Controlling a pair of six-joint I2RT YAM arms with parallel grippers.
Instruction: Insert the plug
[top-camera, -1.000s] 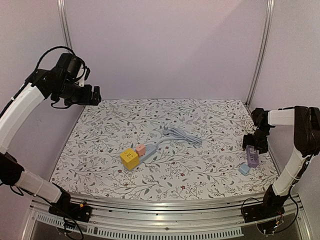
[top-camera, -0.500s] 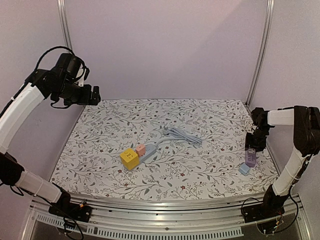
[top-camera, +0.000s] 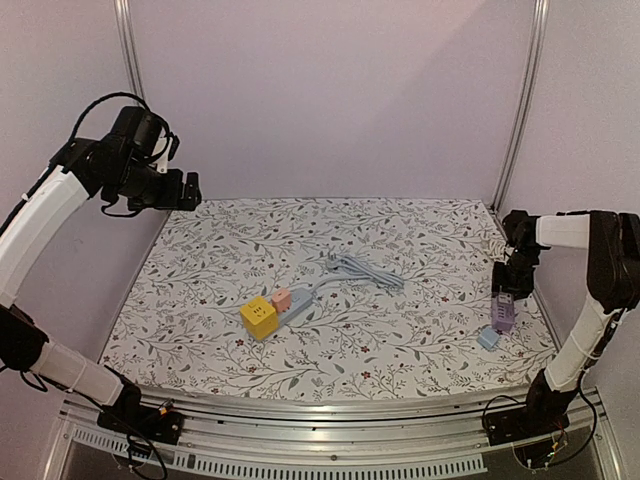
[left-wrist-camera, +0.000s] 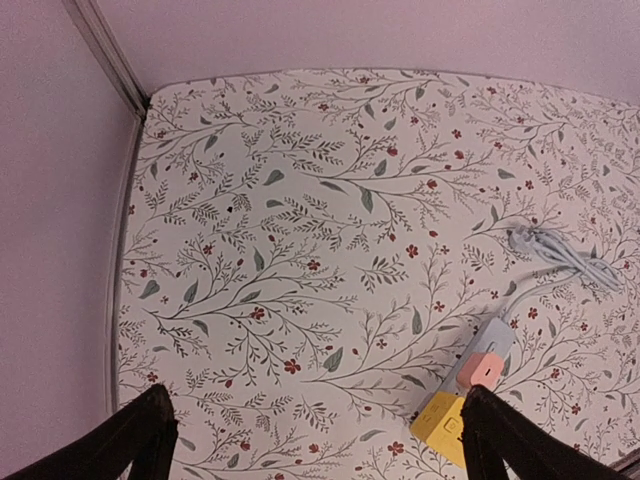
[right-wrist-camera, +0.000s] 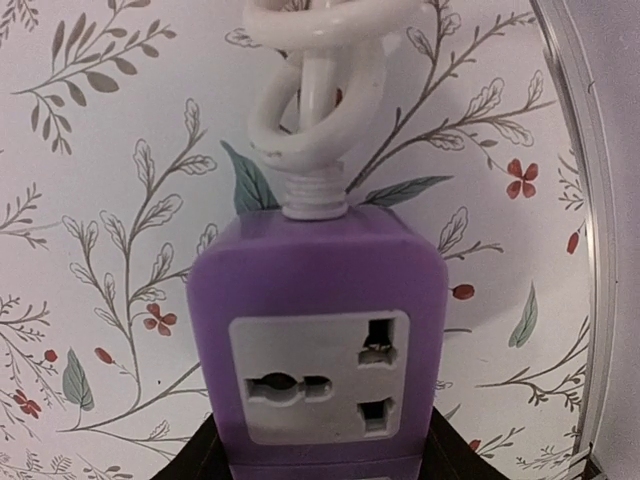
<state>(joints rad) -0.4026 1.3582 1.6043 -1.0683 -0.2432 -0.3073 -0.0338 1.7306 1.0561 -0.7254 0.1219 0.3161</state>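
Observation:
A purple socket block (right-wrist-camera: 318, 340) with a white face and a knotted white cord (right-wrist-camera: 318, 90) fills the right wrist view. My right gripper (right-wrist-camera: 320, 462) is shut on its sides, with dark fingers (right-wrist-camera: 195, 458) showing at its lower corners. In the top view the right gripper (top-camera: 503, 303) holds the purple socket block (top-camera: 503, 315) near the table's right edge. A small light-blue plug block (top-camera: 488, 338) lies just in front of it, apart from the jaws. My left gripper (top-camera: 192, 190) hangs open, high over the far left corner, holding nothing.
A grey power strip (top-camera: 297, 306) lies mid-table with a yellow cube (top-camera: 259, 317) and a pink cube (top-camera: 281, 298) on it. Its grey cable (top-camera: 365, 270) is bundled behind it. The left wrist view shows the same strip (left-wrist-camera: 495, 340). A metal rail (right-wrist-camera: 575, 200) borders the table on the right.
The right jaws have closed on the purple socket block. The left arm has not moved.

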